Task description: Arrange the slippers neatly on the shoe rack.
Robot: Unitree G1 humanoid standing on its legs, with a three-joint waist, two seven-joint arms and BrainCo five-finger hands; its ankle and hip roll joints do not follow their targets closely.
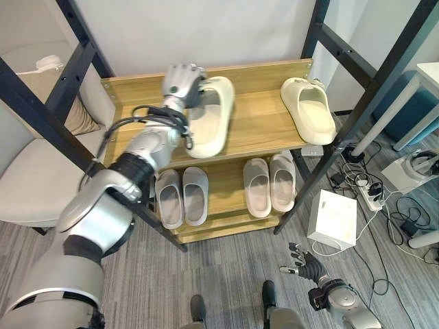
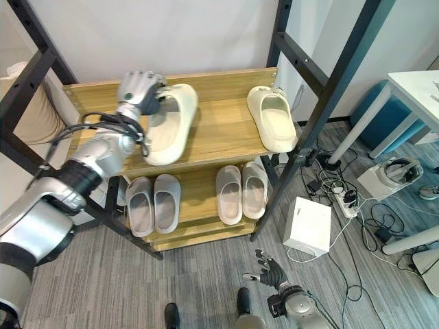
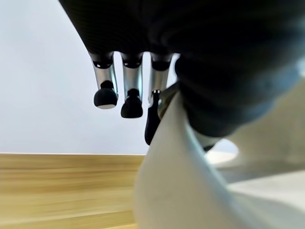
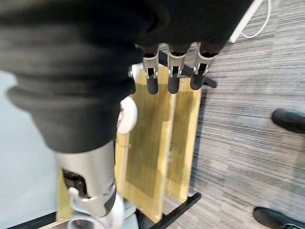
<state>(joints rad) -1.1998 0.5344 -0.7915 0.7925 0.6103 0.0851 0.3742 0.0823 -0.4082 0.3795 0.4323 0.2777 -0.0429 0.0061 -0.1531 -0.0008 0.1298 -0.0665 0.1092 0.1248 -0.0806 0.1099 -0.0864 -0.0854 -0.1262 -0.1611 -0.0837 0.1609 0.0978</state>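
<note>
**Cream slipper held at the top shelf of the shoe rack**

A cream slipper [image 1: 211,118] is held above the left part of the top shelf of a wooden shoe rack [image 1: 264,130], its toe end raised toward the back wall. The left hand [image 1: 181,82] is at that raised end, with its fingers curled round the slipper's edge; in the left wrist view the dark fingertips [image 3: 132,107] hang past the pale edge of the slipper [image 3: 176,181], with the wooden shelf beneath. The left arm reaches up from the lower left and crosses in front of the rack's left side.

A second cream slipper [image 1: 309,108] lies flat on the right part of the same shelf, well apart from the first, its toe toward the back. On the lower shelf stand two pairs of grey slippers: one pair [image 1: 182,197] on the left, partly behind the left arm, and one pair [image 1: 269,183] on the right, each pair side by side.

Black metal frame bars [image 1: 357,110] run diagonally on both sides of the rack. A cream cushioned seat [image 1: 34,171] sits to the left. On the grey carpet to the right are a white box [image 1: 332,219], a power strip [image 1: 370,194] with tangled cables, and a white table leg [image 1: 384,123].

The right hand [image 1: 304,261] hangs low near the floor at lower right, its fingers relaxed and spread, holding nothing.
</note>
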